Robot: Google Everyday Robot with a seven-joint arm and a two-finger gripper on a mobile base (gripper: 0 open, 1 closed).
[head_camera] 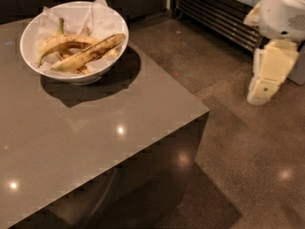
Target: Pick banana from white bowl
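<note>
The banana (90, 53), long, nearly straight and streaked dark brown, lies slantwise across the white bowl (38, 67), which is lined with crinkled paper and stands at the table's far left. A shorter curved yellow banana (59, 44) with a green stem lies behind it in the same bowl. My gripper (263, 86) is the cream-coloured end of the arm hanging at the right edge of the view. It is over the floor, far to the right of the bowl and beyond the table's edge, and it holds nothing.
The grey glossy table (109, 142) has its right corner near mid-frame, and brown polished floor (238, 147) lies beyond it. A dark slatted cabinet front (214, 13) stands at the back right, behind the arm's white body (286, 8).
</note>
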